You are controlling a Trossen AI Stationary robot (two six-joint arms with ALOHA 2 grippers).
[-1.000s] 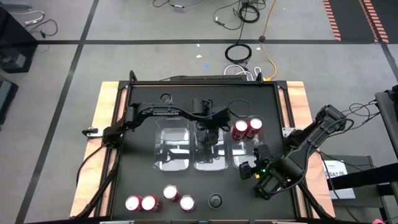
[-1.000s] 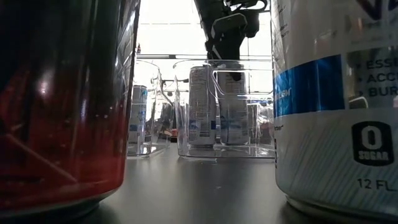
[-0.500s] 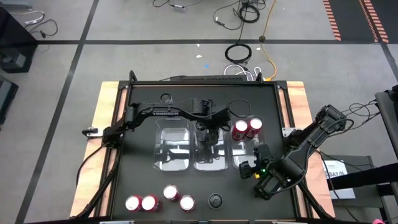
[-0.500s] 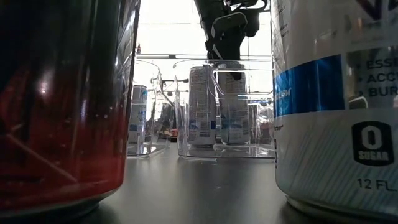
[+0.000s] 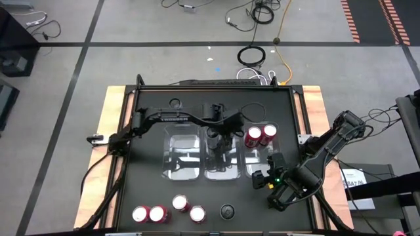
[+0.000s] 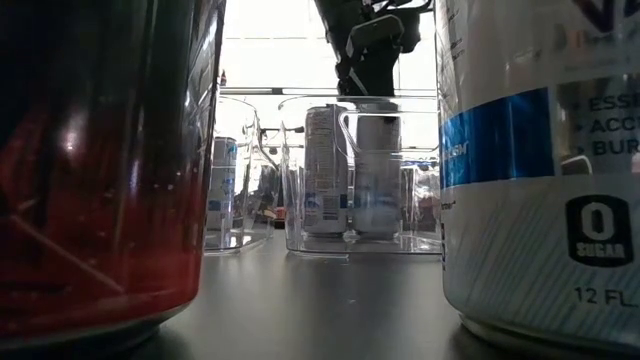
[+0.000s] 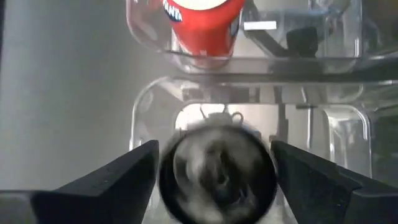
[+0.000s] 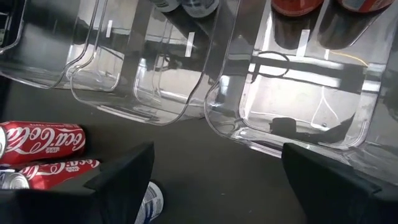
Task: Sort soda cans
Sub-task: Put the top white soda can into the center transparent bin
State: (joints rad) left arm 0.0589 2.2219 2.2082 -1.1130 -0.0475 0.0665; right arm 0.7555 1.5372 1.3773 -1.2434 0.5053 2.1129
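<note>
Cans for sorting are spread over the dark flat surface [image 5: 147, 190] and clear plastic bins [image 5: 182, 157]. One grey-topped white can [image 7: 216, 171] sits between the left tool's [image 7: 214, 171] wide fingers, not squeezed. Smooth, stiff, light: sides should be gripped. The right tool [image 8: 217, 180] is open, empty, near the red cans [image 8: 43, 140].

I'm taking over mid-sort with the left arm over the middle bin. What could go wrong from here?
1. The left pincer straddles a white can in the middle bin; the can looks blurred, so it may be dropping and could tip.
2. Lifting out, the fingers could catch another can or the bin wall.
3. The right pincer, open, waits beside the right bin; reaching for the loose red cans could nudge it.
</note>
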